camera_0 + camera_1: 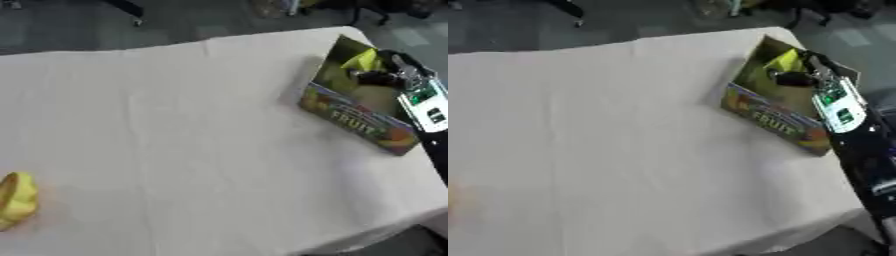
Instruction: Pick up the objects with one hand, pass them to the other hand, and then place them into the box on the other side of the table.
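Note:
A colourful cardboard box (354, 117) printed "FRUIT" stands open at the table's right side. My right arm comes in from the right. Its black right hand (378, 78) is inside the box's opening, fingers curled at a yellow-green object (360, 61) held against the box's back wall. The picture is blurred, so the object's exact shape is unclear. The bare cardboard floor shows lower in the box. A yellow, ribbed fruit-like object (16, 200) lies on the cloth at the near left edge. My left hand shows in no view.
A white cloth covers the table (192, 130). Its right edge runs just behind the box, and its near right corner (411, 215) drops off to a dark floor. Chair legs and dark floor show beyond the far edge.

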